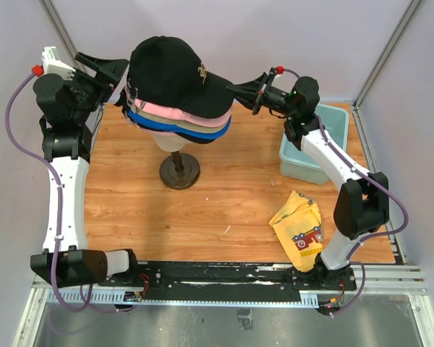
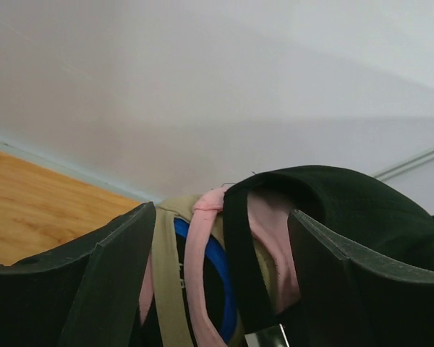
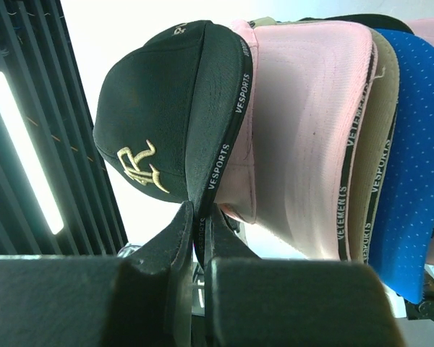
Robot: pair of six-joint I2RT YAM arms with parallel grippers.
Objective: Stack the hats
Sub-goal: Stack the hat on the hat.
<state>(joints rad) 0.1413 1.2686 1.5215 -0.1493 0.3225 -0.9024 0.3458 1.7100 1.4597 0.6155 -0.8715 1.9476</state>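
The right gripper (image 3: 199,214) is pinching the black cap (image 1: 170,72) by its brim; the left gripper (image 2: 223,214) is gaping open behind the hats (image 1: 166,113). Any tug is likely risking tipping the head (image 1: 172,142).

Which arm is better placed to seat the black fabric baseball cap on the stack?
Right, likely: right gripper pinches the black fabric baseball cap by its brim; left gripper stands open behind the stacked caps.
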